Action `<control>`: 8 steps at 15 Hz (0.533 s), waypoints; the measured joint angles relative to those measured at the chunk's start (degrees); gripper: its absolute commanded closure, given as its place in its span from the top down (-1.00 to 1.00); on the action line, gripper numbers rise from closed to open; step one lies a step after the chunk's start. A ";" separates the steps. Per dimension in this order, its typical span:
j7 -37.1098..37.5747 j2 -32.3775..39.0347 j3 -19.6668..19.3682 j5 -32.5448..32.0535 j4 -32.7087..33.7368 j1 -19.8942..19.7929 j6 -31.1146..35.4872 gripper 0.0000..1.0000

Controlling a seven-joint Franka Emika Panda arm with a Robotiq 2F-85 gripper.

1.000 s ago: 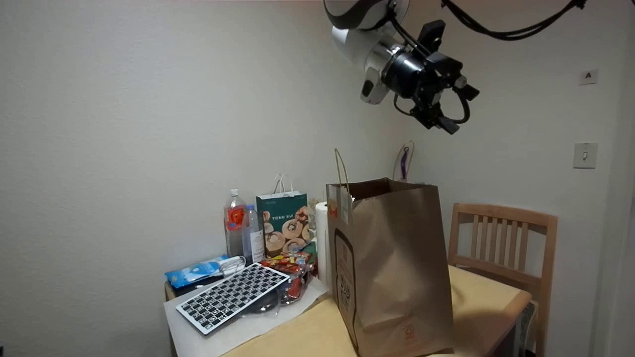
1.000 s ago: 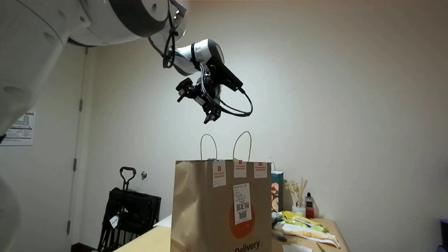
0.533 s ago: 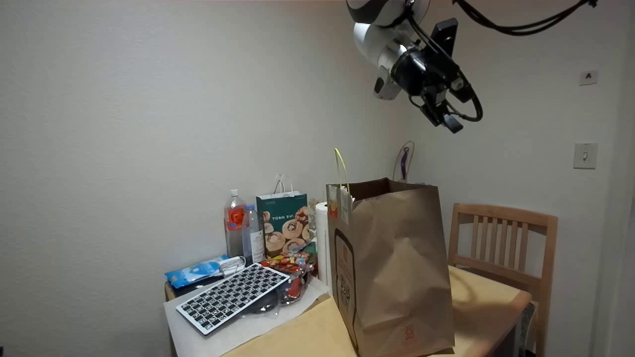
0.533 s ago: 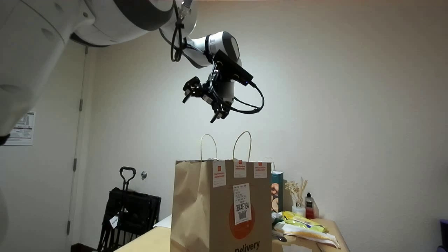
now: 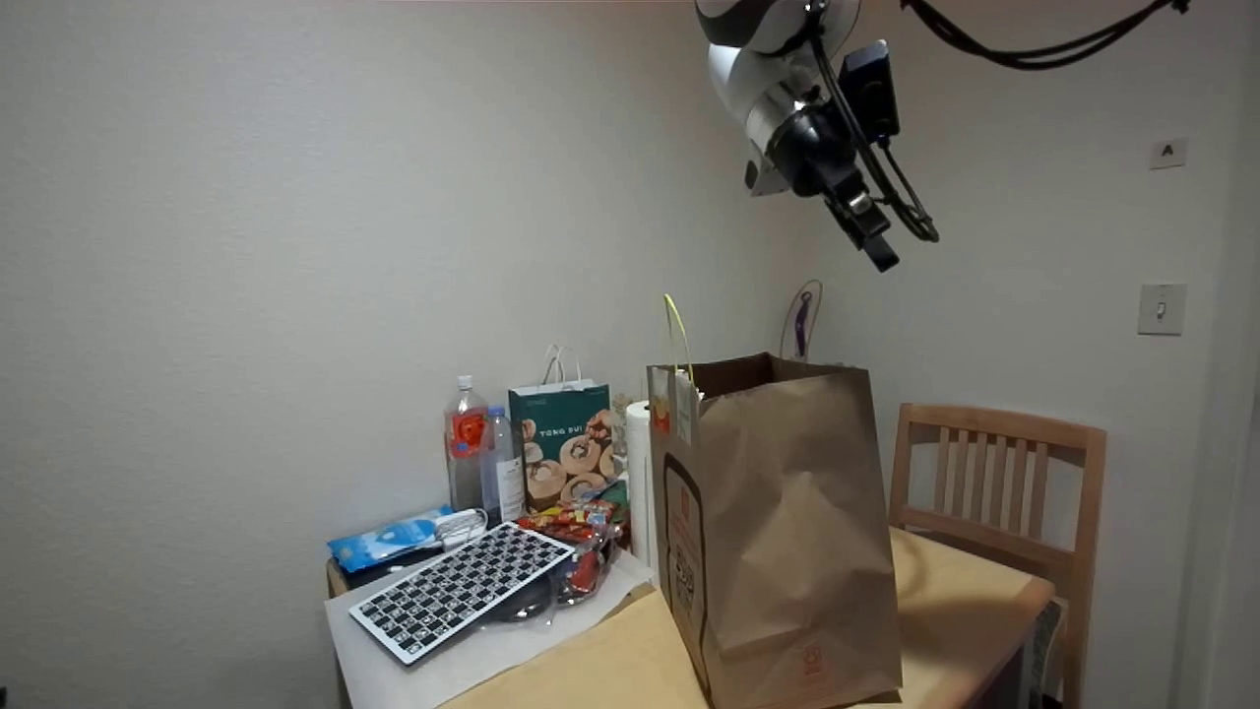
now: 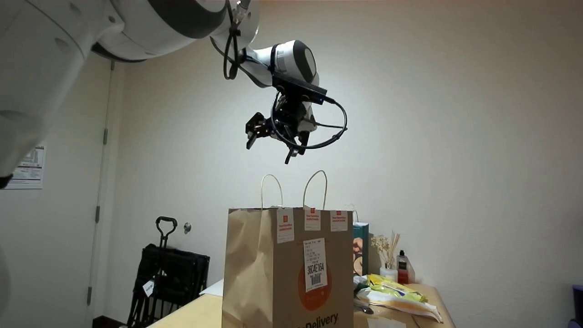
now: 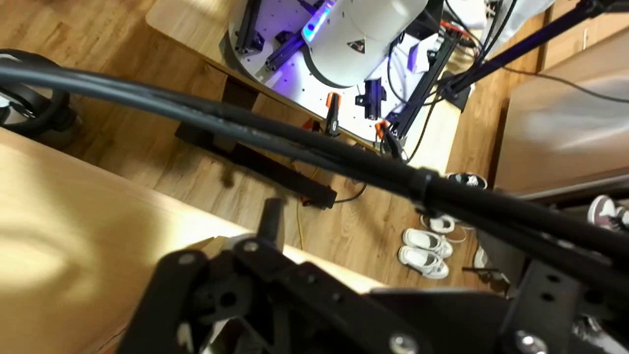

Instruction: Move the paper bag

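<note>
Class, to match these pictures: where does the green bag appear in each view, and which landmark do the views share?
In an exterior view: the green bag is just left of centre, left of the brown paper bag.
In an exterior view: the green bag is right of centre, lower half, partly hidden behind the paper bag's right edge.
Wrist view: not visible.
Shared landmark: the gripper, in all three views.

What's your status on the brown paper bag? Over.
Gripper open, holding nothing. Paper bag standing on table, ungripped, lower than gripper. Cables blocking part of wrist view.
</note>
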 measured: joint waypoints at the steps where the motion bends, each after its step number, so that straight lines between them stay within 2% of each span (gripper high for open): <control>1: 2.51 -0.02 -0.34 0.64 0.02 0.00 1.22 1.00; 6: 15.63 -1.10 -2.24 3.95 0.19 -0.01 4.57 1.00; 8: 18.50 -1.63 -2.35 4.26 0.19 0.03 4.57 1.00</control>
